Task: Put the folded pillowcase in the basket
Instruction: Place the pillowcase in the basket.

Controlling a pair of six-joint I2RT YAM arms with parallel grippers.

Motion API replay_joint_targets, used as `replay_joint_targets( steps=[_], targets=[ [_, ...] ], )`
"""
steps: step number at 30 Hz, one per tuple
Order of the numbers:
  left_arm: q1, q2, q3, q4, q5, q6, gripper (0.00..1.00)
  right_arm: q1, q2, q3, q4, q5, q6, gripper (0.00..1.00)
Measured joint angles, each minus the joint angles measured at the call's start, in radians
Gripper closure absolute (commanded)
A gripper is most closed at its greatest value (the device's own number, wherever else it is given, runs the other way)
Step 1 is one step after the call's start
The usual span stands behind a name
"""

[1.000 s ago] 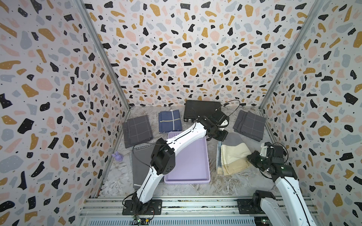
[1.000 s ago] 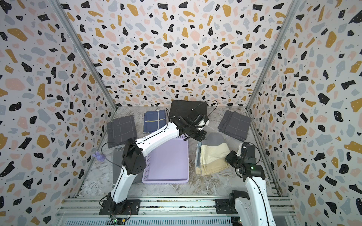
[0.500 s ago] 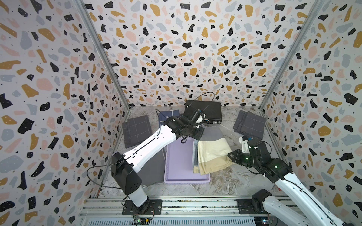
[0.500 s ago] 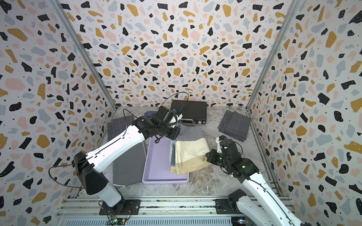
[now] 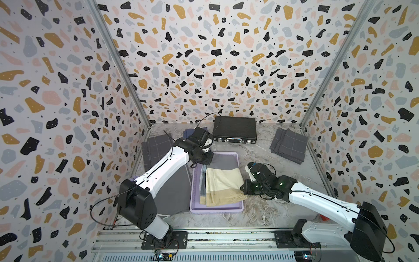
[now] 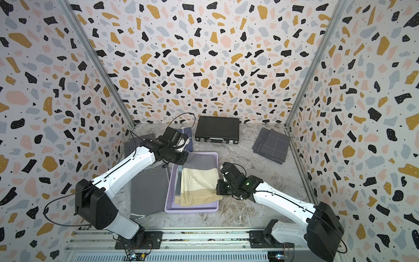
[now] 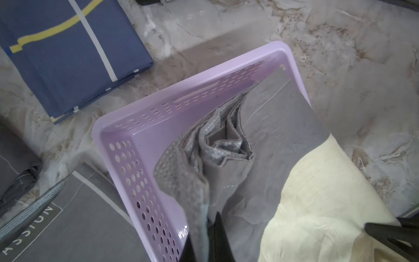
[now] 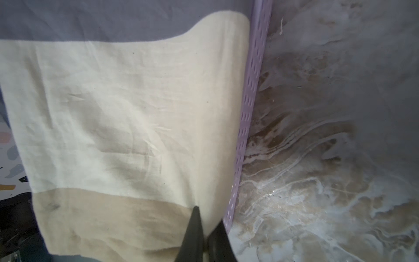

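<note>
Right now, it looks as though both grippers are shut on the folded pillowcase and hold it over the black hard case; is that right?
Not quite. The left gripper and right gripper are both shut on the folded pillowcase, but it is over the lavender basket, not the black hard case, which stands apart by the back wall; both top views show this.

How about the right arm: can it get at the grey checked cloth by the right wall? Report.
Probably not yet: the right tool is shut on the pillowcase at the basket. Bare table lies between it and the cloth.
</note>
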Motion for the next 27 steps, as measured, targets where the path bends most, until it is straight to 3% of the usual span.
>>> replay_joint_targets(
  steps=[9, 18, 27],
  targets=[
    [0.039, 0.114, -0.037, 0.109, -0.034, 0.01, 1.0, 0.023, 0.076, 0.0, 0.088, 0.058, 0.015, 1.0],
    [0.046, 0.144, -0.037, 0.146, -0.076, 0.009, 1.0, 0.06, 0.232, 0.0, 0.192, 0.056, 0.021, 1.0],
    [0.046, 0.194, -0.043, 0.145, -0.089, -0.006, 1.0, 0.066, 0.217, 0.0, 0.164, 0.106, 0.016, 1.0]
  ],
)
